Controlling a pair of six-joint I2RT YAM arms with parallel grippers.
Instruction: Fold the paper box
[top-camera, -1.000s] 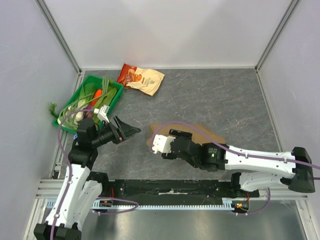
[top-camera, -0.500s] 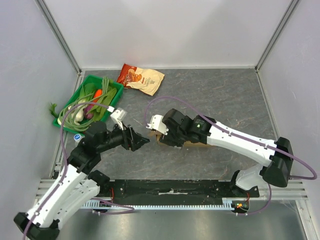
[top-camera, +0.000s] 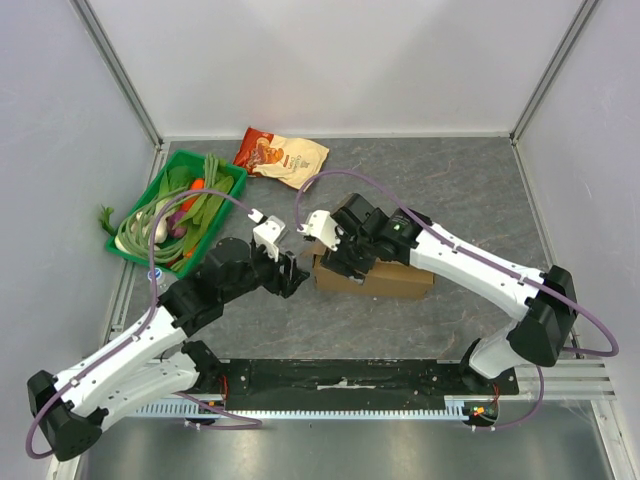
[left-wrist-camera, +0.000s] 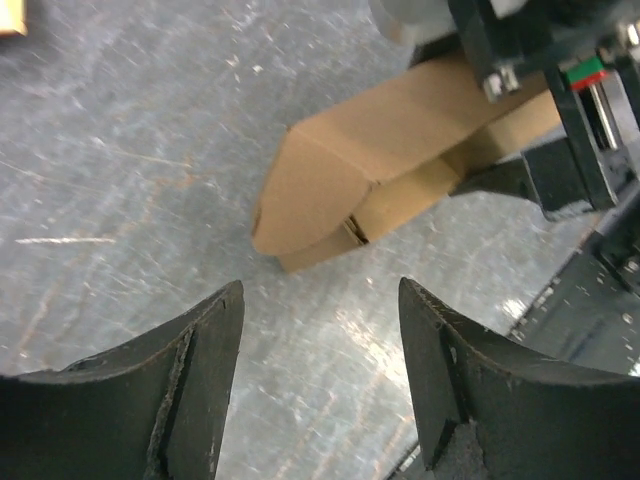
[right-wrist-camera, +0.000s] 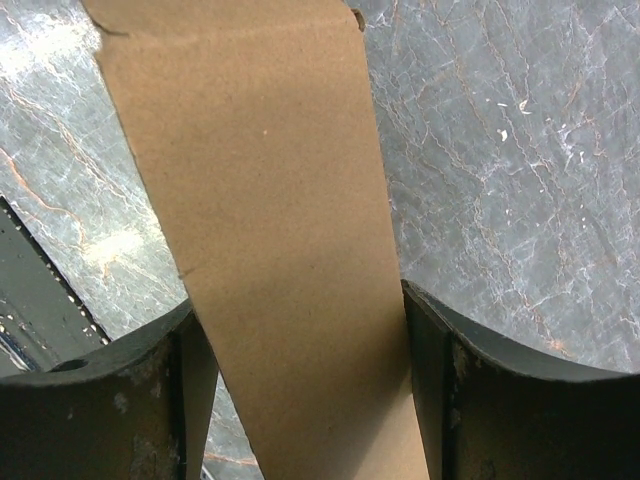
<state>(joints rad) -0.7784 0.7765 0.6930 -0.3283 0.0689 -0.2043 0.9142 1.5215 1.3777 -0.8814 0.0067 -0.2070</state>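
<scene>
The paper box (top-camera: 390, 281) is a plain brown cardboard box held up above the table's middle, long side left to right. My right gripper (top-camera: 336, 264) comes down over its left end and is shut across the box's width; in the right wrist view the box (right-wrist-camera: 270, 200) fills the gap between the fingers (right-wrist-camera: 430, 370). My left gripper (top-camera: 297, 275) hovers just left of that end, open and holding nothing. In the left wrist view the box (left-wrist-camera: 370, 150) shows an angled end flap (left-wrist-camera: 300, 200) ahead of my left gripper (left-wrist-camera: 320, 300).
A green tray (top-camera: 231, 203) of vegetables stands at the back left. A cream-and-red snack bag (top-camera: 283, 158) lies at the back centre. Grey walls close in three sides. A black rail (top-camera: 340, 378) runs along the near edge.
My left arm has reached forward and right to the box's left end, its jaws narrowing a little. My right arm has turned the box almost in place.
</scene>
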